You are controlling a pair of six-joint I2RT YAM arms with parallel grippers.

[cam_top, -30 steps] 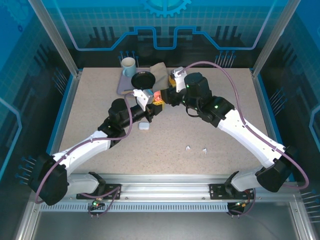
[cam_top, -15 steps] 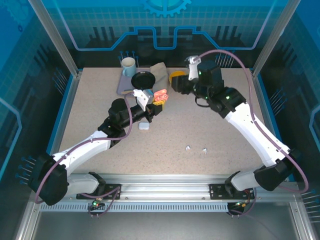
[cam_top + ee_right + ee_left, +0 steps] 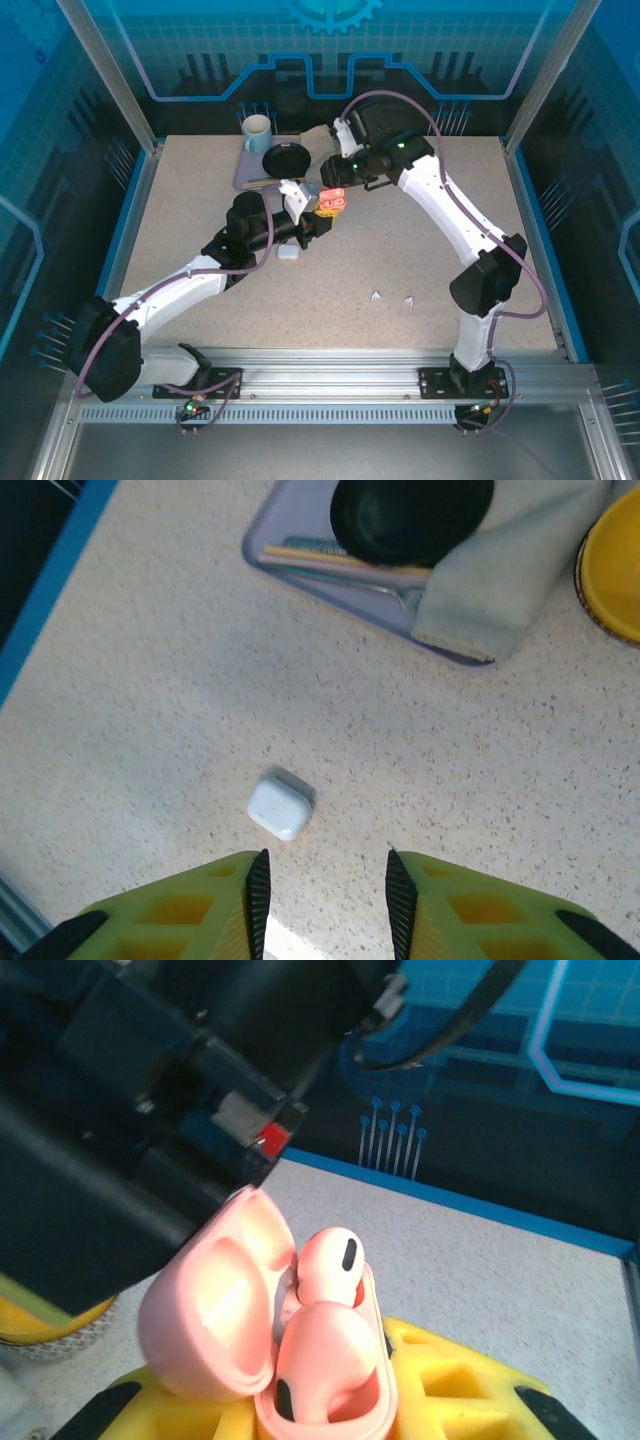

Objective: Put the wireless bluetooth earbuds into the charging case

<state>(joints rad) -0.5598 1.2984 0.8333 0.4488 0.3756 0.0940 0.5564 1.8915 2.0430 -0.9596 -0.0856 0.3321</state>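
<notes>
The left pincer (image 3: 320, 1405) is closed on a pink case (image 3: 300, 1360), its yellow fingers pressing the case from either side at the bottom of the left wrist view. The case stands open with its lid tipped back to the left. Two pink earbuds (image 3: 335, 1260) sit inside it, one with its head rising above the rim near the hinge and the other lying lower toward the front. In the top view the case (image 3: 332, 199) is held up just above centre. The right pincer (image 3: 325, 862) is partly open with nothing between its fingers. It looks down on the table (image 3: 500, 780), where a white case (image 3: 280, 805) lies closed just above its left fingertip. A tray (image 3: 262, 542), a black bowl (image 3: 410, 515), a cloth (image 3: 500, 590) and a yellow bowl (image 3: 612, 570) fill the upper part of that frame. Two white earbuds (image 3: 376, 296) lie side by side on the table in the lower centre-right of the top view, well apart from both pincers.
</notes>
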